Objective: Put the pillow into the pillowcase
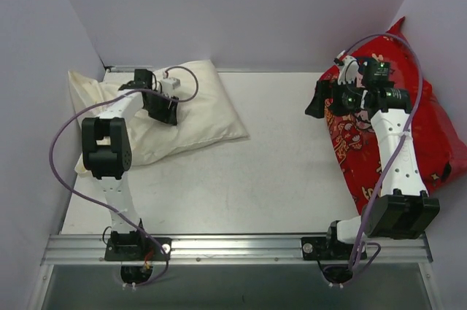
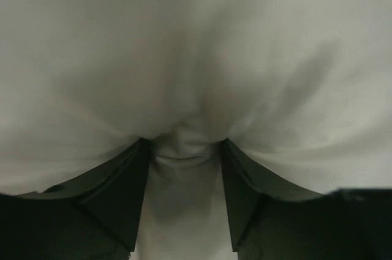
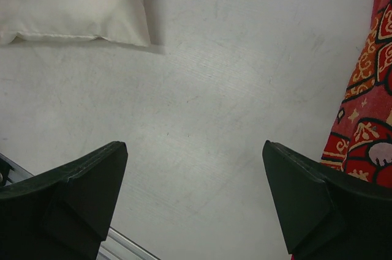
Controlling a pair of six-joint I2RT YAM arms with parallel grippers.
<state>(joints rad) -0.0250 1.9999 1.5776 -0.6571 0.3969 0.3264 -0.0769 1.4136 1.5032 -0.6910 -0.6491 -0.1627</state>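
Note:
The cream, slightly shiny pillowcase (image 1: 204, 109) lies puffy and bulging at the back left of the table; it also shows in the right wrist view (image 3: 79, 9). No yellow-piped white pillow edge shows, so the pillow is hidden. My left gripper (image 1: 164, 109) presses down into the pillowcase's middle. In the left wrist view the gripper (image 2: 184, 144) has its jaws narrowed on a bunched fold of cream fabric (image 2: 184, 58), with creases running out from it. My right gripper (image 1: 315, 100) hovers open and empty over bare table, its jaws wide apart in its own view (image 3: 194, 150).
The red cartoon cushion (image 1: 430, 142) leans against the right wall, just right of my right gripper, and shows in the right wrist view (image 3: 367, 125). A metal rail (image 1: 233, 248) runs along the near table edge. Grey walls close in the left, back and right.

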